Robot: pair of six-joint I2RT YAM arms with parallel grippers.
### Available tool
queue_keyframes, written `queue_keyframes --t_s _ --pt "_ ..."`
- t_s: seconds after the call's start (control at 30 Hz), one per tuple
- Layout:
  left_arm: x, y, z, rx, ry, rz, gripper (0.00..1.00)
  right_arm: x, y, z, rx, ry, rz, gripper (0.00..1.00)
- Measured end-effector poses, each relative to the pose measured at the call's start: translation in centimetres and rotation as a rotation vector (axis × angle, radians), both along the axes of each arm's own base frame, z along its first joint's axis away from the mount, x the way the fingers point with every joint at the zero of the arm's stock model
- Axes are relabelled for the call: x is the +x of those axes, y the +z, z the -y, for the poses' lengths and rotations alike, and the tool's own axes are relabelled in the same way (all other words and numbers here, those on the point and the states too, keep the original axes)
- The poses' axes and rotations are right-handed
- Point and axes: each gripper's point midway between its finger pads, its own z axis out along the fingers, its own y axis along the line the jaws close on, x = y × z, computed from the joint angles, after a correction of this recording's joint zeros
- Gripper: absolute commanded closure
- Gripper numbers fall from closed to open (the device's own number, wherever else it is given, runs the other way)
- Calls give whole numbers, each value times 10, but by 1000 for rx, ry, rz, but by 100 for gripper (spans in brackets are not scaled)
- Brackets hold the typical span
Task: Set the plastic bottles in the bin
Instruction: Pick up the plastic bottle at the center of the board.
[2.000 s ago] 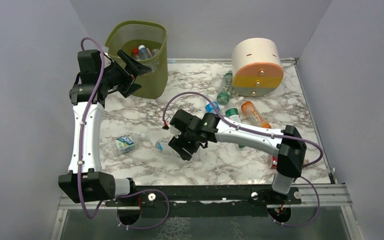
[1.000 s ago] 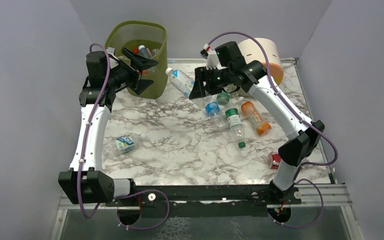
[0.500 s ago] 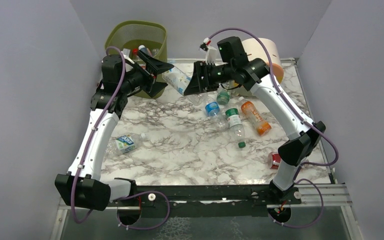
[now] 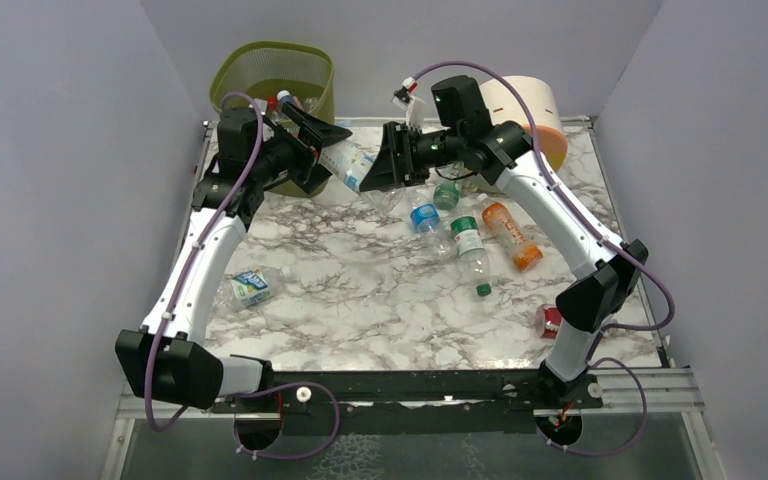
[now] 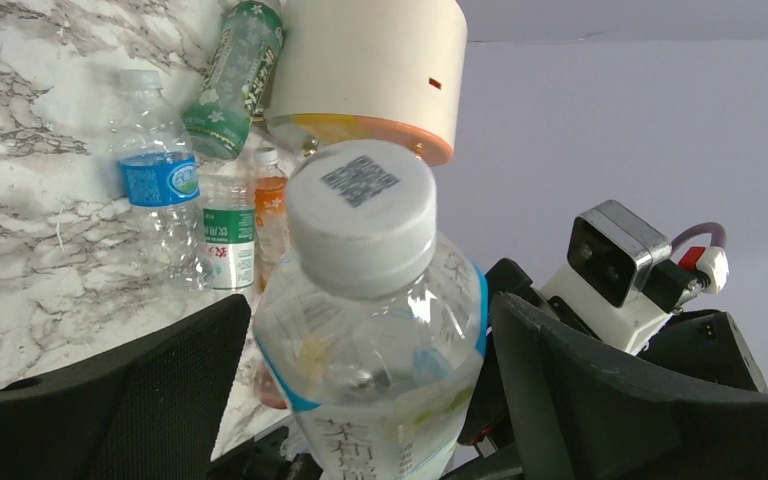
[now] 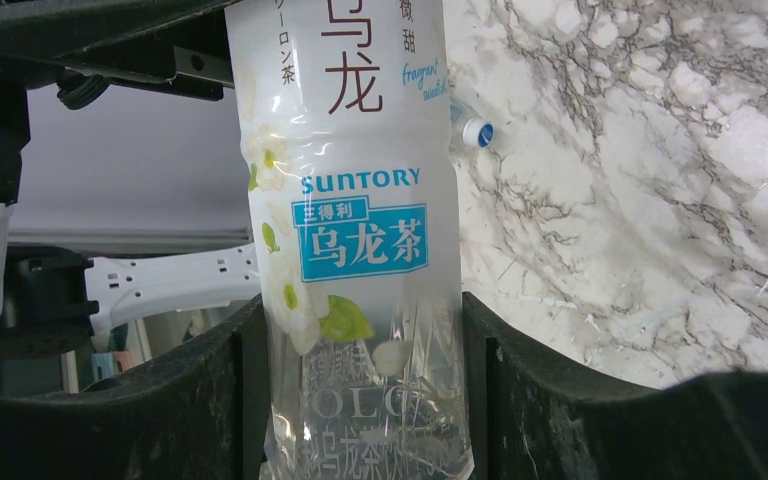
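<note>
My right gripper (image 4: 382,165) (image 6: 360,320) is shut on the lower body of a clear, white-capped plastic bottle (image 4: 353,165) (image 6: 355,200) held in the air right of the bin (image 4: 260,68). The bottle's cap end (image 5: 360,215) reaches between the fingers of my left gripper (image 4: 328,155) (image 5: 370,330), which stands open with a narrow gap on each side. Bottles (image 4: 285,102) lie inside the olive mesh bin. On the table lie a blue-label bottle (image 4: 423,217), a green one (image 4: 447,193), a green-capped one (image 4: 472,245), an orange one (image 4: 508,232) and, at the left, another (image 4: 245,287).
A cream cylinder (image 4: 525,100) (image 5: 370,70) with an orange and yellow face stands at the back right, behind the right arm. A red-labelled bottle (image 4: 550,320) lies beside the right arm's base. Grey walls close in three sides of the marble table (image 4: 360,310).
The left gripper has swung right, away from the bin, and the right gripper has lifted the bottle. The bottle's cap end now sits between the left fingers.
</note>
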Motion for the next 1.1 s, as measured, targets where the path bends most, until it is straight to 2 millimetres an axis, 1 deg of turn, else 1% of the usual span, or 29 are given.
queue_keyframes --t_s 0.07,0.13,0.3,0.33,0.4,0.47,0.5,0.53,0.73,0.87,1.1 --pt "3 -1 3 4 -4 -4 20 -1 -3 0 -1 2 -12 38" --pt "4 -1 6 6 -10 -2 28 -1 -4 -1 1 4 -16 38" --pt "5 1 8 15 -16 9 41 -3 -4 0 9 9 -15 36" --pt "4 1 9 15 -17 9 42 -4 -4 0 10 8 -16 35" --pt "5 1 9 16 -19 10 42 -4 -3 0 11 7 -17 30" --pt "5 1 10 17 -20 13 42 -4 -3 0 11 7 -18 22" --pt "5 1 10 18 -20 13 42 -4 -3 0 11 7 -18 14" --pt "6 1 10 19 -20 13 42 -4 -3 0 12 7 -18 1" --pt "13 3 11 26 -23 15 42 -7 -1 0 18 18 -17 1" --pt "17 6 12 26 -25 19 42 -13 6 5 27 20 -6 1" --pt "20 22 18 26 -51 56 42 -24 22 14 34 16 27 1"
